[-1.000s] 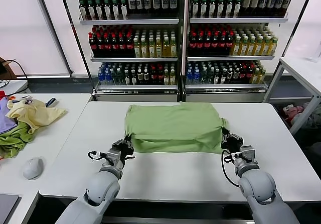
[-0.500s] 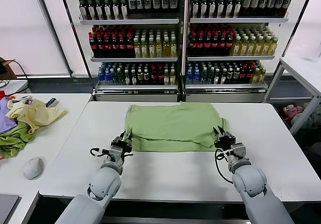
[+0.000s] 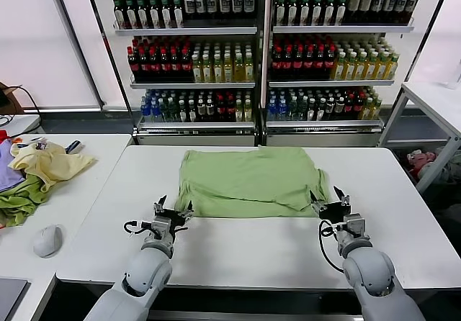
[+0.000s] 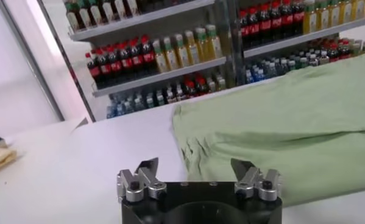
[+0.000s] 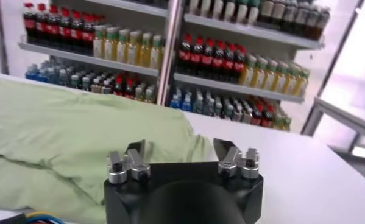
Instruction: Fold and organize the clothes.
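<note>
1. A white table [image 3: 259, 252] fills the middle of the head view, with a second white table [image 3: 79, 191] just beside it on the robot's left and the corner of a third [image 3: 432, 101] off to the right
2. Behind the tables stand two glass-fronted shelf units [image 3: 263, 55] packed with rows of bottles, dark, red-capped, yellow and blue-labelled
3. On the left-hand table lie a pale yellow garment [image 3: 47, 163], a darker green cloth [image 3: 18, 202] touching it, and a grey computer mouse [image 3: 47, 240] nearer the front edge
4. The light green polo shirt [image 3: 248, 181] lies flat on the middle table, nearer its far edge than its front edge, folded into a rough rectangle with a doubled layer along the near hem; its upper face is plain green with soft creases, and neither collar nor print shows
5. In the left wrist view the shirt's [image 4: 292, 122] corner sits rumpled, with a fold line running along its near side; in the right wrist view the cloth [image 5: 66, 140] lies in low ridges
6. The left gripper [image 3: 169, 211] sits low over the table at the shirt's near left corner, fingers spread wide and holding nothing; its tips [image 4: 147, 169] are clear of the cloth
7. The right gripper [image 3: 330, 200] is just beside the near right corner, also spread wide and empty, its fingers [image 5: 135, 152] apart from the fabric
</note>
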`<state>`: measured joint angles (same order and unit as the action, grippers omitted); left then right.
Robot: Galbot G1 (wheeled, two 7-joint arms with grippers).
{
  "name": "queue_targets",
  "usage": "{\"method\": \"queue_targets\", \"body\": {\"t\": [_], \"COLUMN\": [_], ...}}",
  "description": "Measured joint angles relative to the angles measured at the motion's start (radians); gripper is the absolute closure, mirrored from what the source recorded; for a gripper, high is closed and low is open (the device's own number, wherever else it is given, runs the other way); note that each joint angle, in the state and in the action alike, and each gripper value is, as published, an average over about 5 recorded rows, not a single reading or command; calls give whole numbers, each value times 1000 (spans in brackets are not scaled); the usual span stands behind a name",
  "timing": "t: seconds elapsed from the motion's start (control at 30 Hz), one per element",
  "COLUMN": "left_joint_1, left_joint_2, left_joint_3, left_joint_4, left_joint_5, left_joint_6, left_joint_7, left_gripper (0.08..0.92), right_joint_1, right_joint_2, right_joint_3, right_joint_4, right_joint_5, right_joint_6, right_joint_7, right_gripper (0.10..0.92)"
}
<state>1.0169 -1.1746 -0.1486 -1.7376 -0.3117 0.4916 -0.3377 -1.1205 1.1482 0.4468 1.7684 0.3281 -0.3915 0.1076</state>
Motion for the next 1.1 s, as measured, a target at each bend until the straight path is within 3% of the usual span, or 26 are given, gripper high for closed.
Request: {"method": "queue_targets", "body": {"t": [0.13, 0.37, 0.9, 1.1], "left_joint_1": [-7, -20, -10, 16], "left_joint_2": [-3, -12, -9, 4], "left_joint_3": [3, 7, 0, -14], "left_joint_4": [13, 37, 47, 19], "left_joint_5": [-19, -46, -100, -115], "left_joint_6": [4, 9, 34, 29], "left_joint_7": [-2, -13, -20, -13], "left_gripper": [210, 398, 855, 891], "right_joint_1": [6, 15, 1, -29], "right_joint_2": [0, 7, -1, -4], "right_joint_3": [-3, -20, -32, -19], "right_joint_4": [-18, -47, -51, -21], "right_joint_5": [33, 75, 115, 116], "right_joint_6": [-20, -44, -54, -52], "right_joint_7": [13, 36, 36, 33], "right_gripper": [203, 262, 710, 849]}}
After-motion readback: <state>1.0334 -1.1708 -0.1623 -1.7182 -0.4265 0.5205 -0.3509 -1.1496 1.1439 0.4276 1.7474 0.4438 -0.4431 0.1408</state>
